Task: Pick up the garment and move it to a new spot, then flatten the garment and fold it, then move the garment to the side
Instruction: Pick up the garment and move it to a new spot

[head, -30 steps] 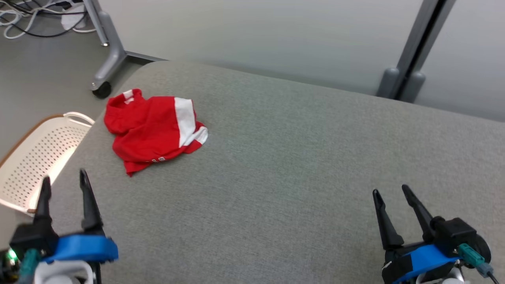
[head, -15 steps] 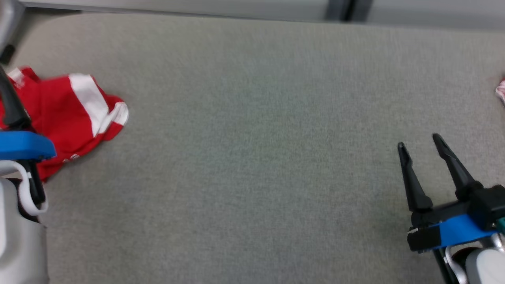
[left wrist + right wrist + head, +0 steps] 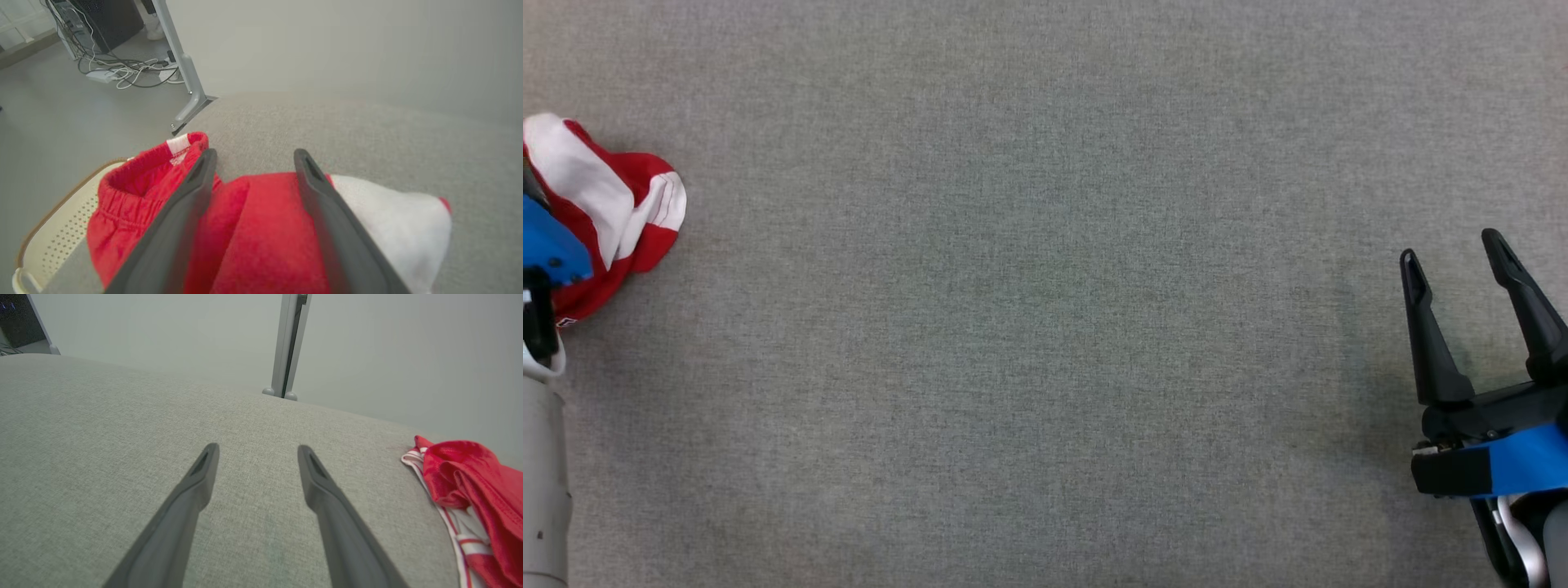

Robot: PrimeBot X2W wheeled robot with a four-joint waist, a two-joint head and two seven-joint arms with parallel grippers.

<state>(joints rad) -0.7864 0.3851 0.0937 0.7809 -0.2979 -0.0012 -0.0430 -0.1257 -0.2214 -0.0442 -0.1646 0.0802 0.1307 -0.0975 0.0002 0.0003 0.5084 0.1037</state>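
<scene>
Head view, worktop (image 3: 1045, 327): you are looking down on grey fabric that runs right across.
Head view, garment (image 3: 605, 192): red with a white band, bunched at the far left. Your left arm (image 3: 541, 457) stands in front of part of it.
Head view, right claw (image 3: 1452, 251): near right, fingers spread with nothing between them, well apart from the garment.
Left wrist view, left claw (image 3: 254, 154): open wide, its two fingers reaching over the garment, one on each side of a red fold. You cannot tell whether they touch the cloth.
Left wrist view, garment: crumpled by the worktop's rounded corner, elastic waistband to the left, white patch to the right.
Left wrist view, basket (image 3: 53, 232): cream and perforated, just left of the garment, beside the worktop.
Left wrist view, floor (image 3: 61, 122): cables (image 3: 122, 71) and a grey stand leg (image 3: 190, 98) lie beyond the corner.
Right wrist view, right claw: open over bare worktop, holding nothing.
Right wrist view, second cloth (image 3: 470, 490): red with white stripes, on the worktop to the right, apart from the claw.
Right wrist view, post (image 3: 288, 343): grey and upright, beyond the far edge.
</scene>
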